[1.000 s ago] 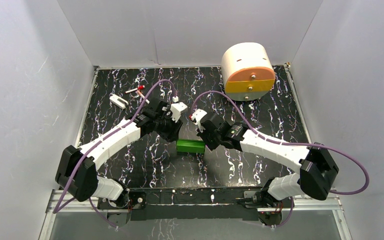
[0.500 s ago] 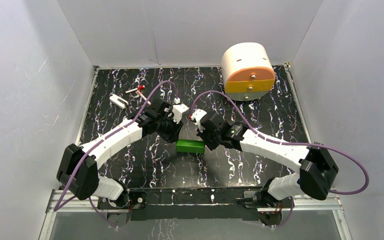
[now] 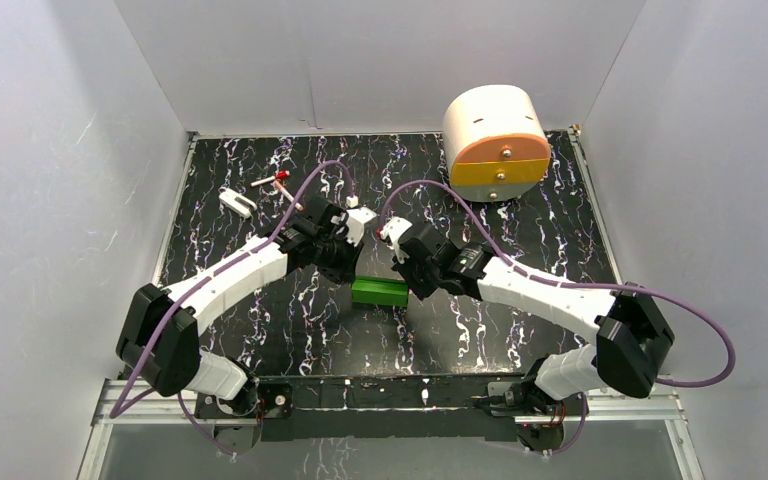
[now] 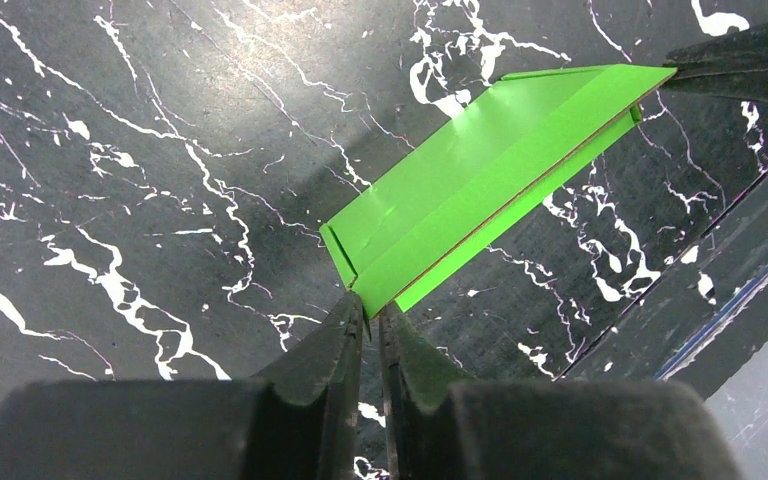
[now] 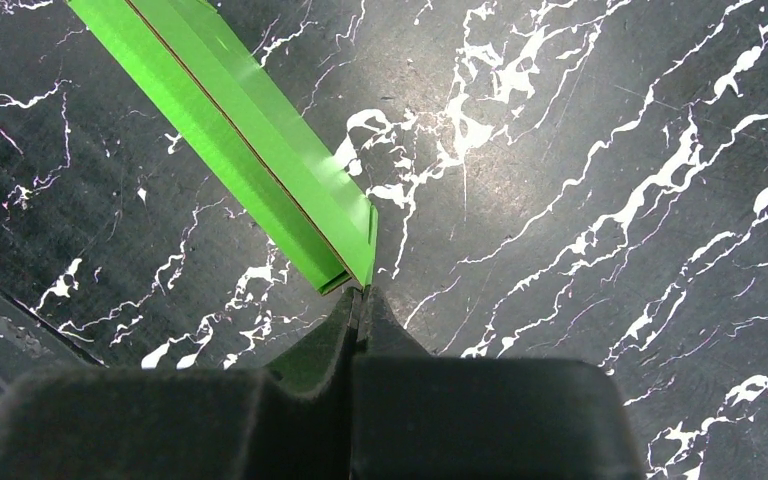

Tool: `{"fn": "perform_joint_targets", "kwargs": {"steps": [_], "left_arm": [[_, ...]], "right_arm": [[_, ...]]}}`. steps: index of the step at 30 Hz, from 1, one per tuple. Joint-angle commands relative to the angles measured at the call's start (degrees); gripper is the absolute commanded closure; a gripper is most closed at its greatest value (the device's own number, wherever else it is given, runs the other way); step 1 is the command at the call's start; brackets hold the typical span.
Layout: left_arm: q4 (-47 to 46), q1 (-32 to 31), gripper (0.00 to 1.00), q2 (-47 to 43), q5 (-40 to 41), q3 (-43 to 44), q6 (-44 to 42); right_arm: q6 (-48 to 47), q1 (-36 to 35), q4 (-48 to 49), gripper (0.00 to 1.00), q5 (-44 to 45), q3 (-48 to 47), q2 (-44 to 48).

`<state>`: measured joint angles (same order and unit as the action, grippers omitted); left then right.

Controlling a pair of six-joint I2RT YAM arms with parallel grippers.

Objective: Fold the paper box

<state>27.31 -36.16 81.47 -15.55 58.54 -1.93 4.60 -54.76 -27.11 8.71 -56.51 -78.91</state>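
Although the bright green thin-card paper box already reads as a long, flat rectangular body with its long panels folded over one another, its two short ends look unfinished, so the task seems well along but not closed out. The box is held above the middle of the black white-veined bench, between the two arms. The left claw is clenched to a hair's gap on the corner of the box's left end, where a narrow end flap stands out. The right claw is pressed tight on the corner of the right end, seemingly pinching card there too. What is left, by this reading, is tucking or flattening those end flaps. With thin card held only at opposite corners, a careless pull could twist or buckle the body. A large cream-and-orange rounded drawer unit sits at the far right, and a small white block and a small red-and-white piece lie at the far left. All are well apart from the box, so nothing crowds the work except the two claws themselves.
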Motion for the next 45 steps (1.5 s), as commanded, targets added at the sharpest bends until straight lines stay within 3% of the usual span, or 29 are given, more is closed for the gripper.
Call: {"fn": "perform_joint_targets", "kwargs": {"steps": [1,6,19,34,45], "left_arm": [[0.54,-0.49,0.93,-0.55,0.54,2.10,6.97],[-0.81,-0.88,1.00,-1.44,2.60,1.71,13.20],[-6.65,-2.09,1.00,-7.11,9.07,-3.81,23.30],[-12.80,-3.72,1.00,-14.61,14.41,-11.92,29.01],[-17.14,-5.56,1.00,-16.46,19.20,-15.69,31.84]], "right_arm": [[2.52,-0.02,0.12,1.00,-1.06,-3.33,-0.34],[6.63,-0.08,-1.44,1.00,-0.24,-4.75,-0.89],[20.56,-0.49,1.68,1.00,0.33,-4.32,-0.05],[36.40,-1.12,0.26,1.00,11.47,-6.56,-3.73],[41.16,-3.43,0.31,1.00,16.32,-6.10,-5.10]]}}
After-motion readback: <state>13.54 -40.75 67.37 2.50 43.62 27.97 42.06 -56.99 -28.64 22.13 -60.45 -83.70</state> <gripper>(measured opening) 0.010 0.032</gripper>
